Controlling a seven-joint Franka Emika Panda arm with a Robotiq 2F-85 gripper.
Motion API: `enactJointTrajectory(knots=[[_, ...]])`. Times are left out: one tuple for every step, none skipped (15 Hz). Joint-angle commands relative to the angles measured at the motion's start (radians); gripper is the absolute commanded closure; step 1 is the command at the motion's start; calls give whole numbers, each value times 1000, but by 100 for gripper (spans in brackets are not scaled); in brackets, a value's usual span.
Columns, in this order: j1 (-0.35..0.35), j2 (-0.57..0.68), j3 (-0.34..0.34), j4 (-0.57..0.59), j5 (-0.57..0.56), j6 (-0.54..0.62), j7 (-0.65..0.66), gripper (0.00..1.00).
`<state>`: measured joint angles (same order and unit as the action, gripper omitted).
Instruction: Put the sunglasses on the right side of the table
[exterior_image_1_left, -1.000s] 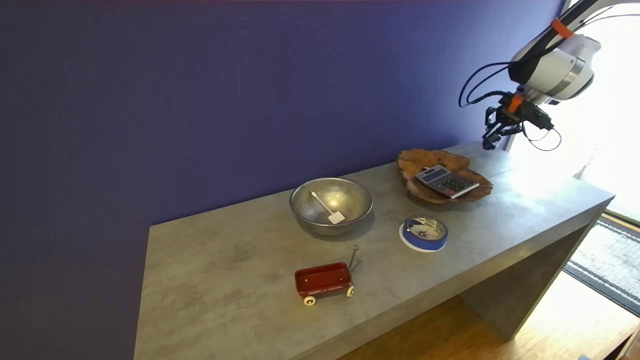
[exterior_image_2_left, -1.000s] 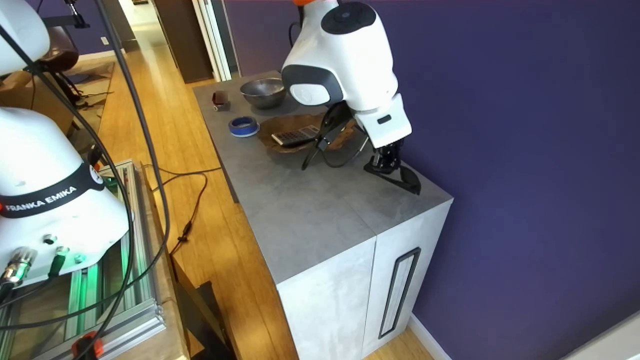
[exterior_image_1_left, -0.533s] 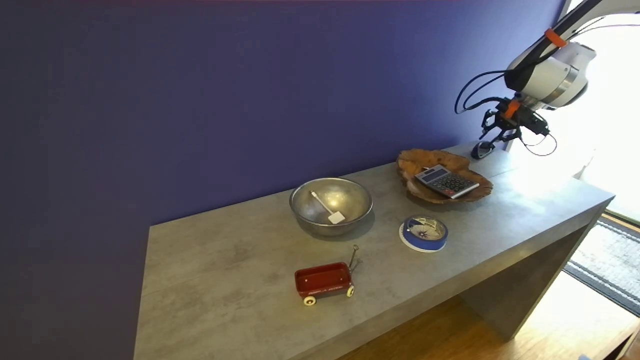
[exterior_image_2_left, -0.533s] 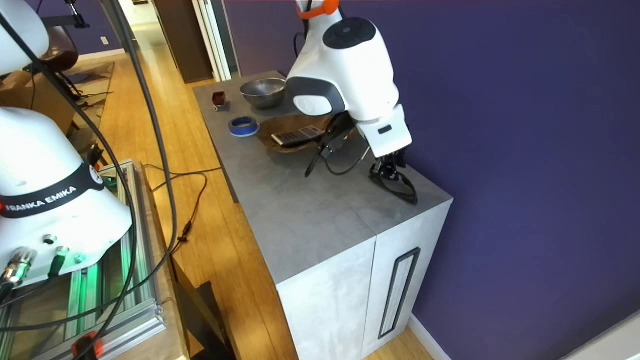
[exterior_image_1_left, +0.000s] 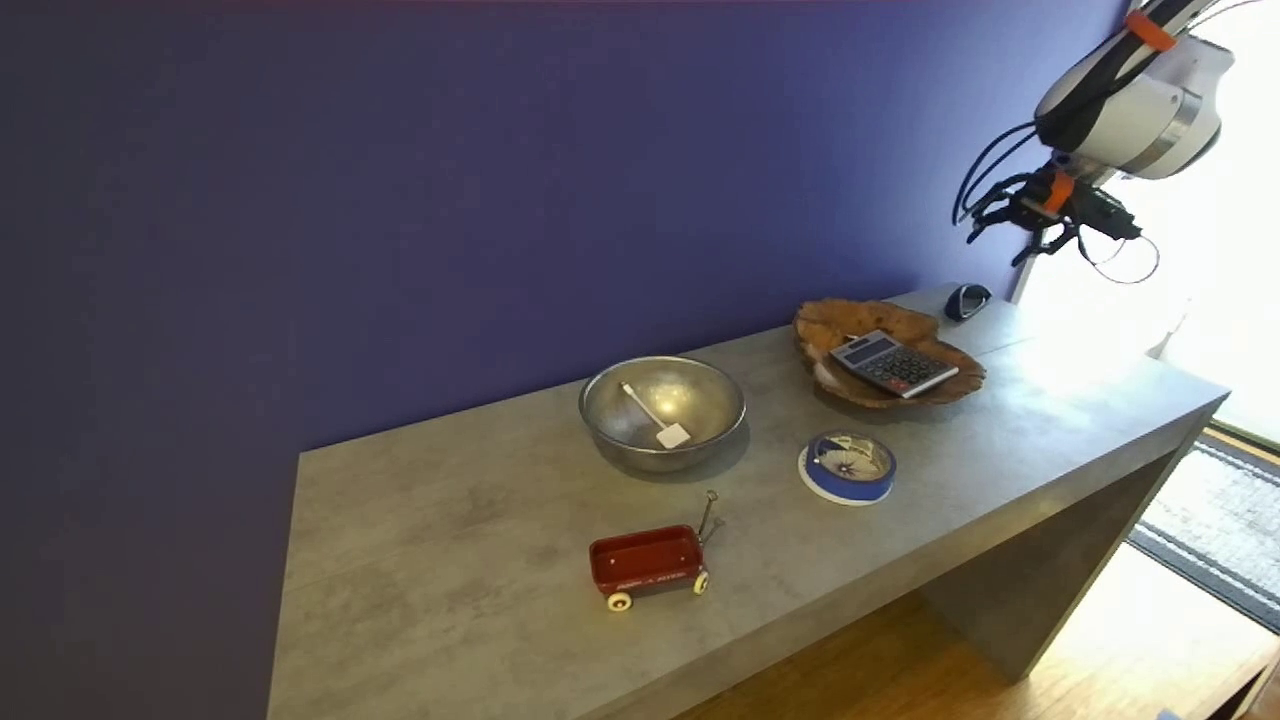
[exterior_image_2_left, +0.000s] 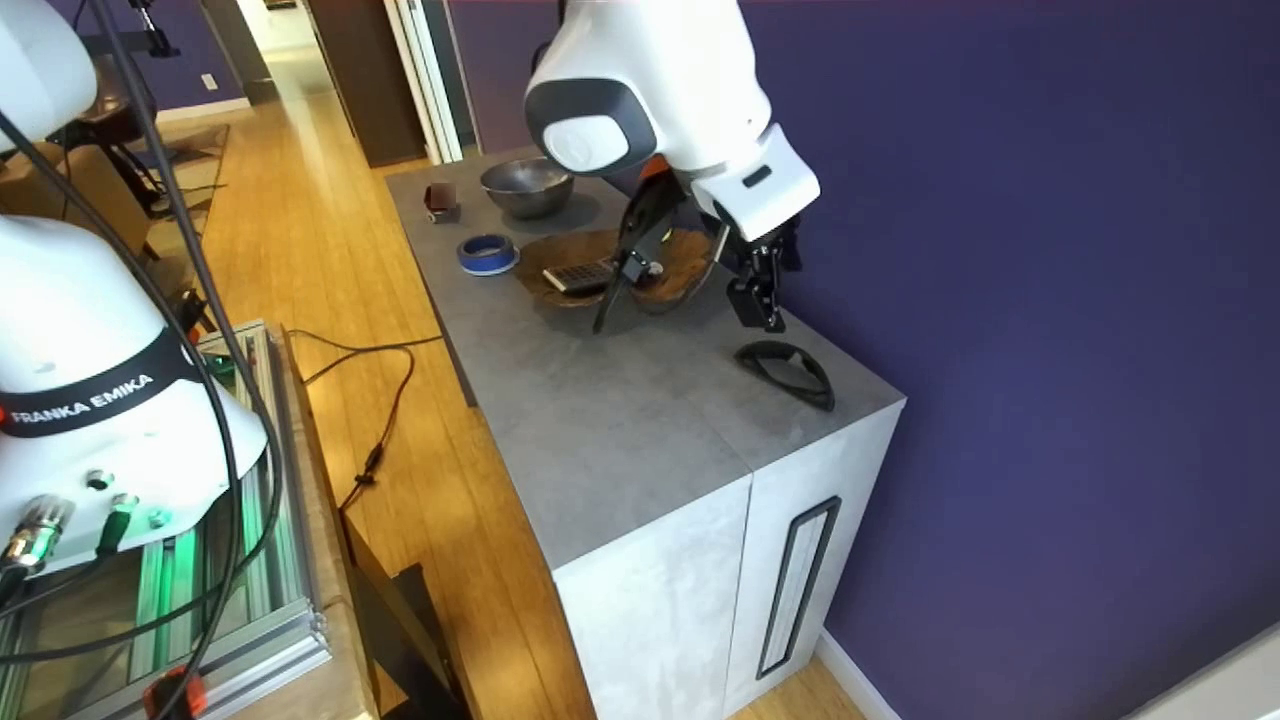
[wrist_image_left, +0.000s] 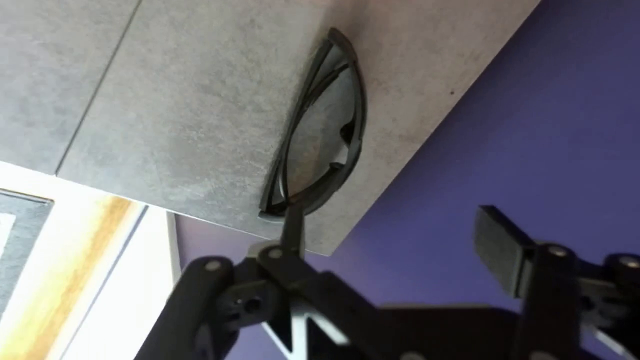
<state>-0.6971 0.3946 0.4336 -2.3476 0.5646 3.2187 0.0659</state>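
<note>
The black sunglasses (exterior_image_1_left: 966, 302) rest on the grey table (exterior_image_1_left: 450, 540), by the wall at its far right end. An exterior view from nearer that end shows the same sunglasses (exterior_image_2_left: 818, 388) close to the table's corner. In the wrist view the sunglasses (wrist_image_left: 356, 145) lie with their arms folded, and nothing grips them. My gripper (wrist_image_left: 392, 222) is open, with a wide gap and the purple wall and part of the table behind it. One fingertip overlaps the lower tip of the frame in that view. In an exterior view the gripper (exterior_image_1_left: 995, 250) hangs clear above the sunglasses.
A wooden bowl (exterior_image_1_left: 815, 375) holding a calculator (exterior_image_1_left: 893, 363) stands beside the sunglasses. Farther along are a blue tape roll (exterior_image_1_left: 850, 487), a steel bowl (exterior_image_1_left: 625, 455) with a white item inside, and a red toy wagon (exterior_image_1_left: 648, 562). The purple wall (exterior_image_1_left: 600, 200) borders the back edge.
The gripper was shut on the sunglasses a second ago. It lowered them to the tabletop, opened and rose away, leaving them lying there.
</note>
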Motion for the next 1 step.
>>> enactJointTrajectory(knots=[[-17, -32, 21, -23, 2, -1, -7, 0]])
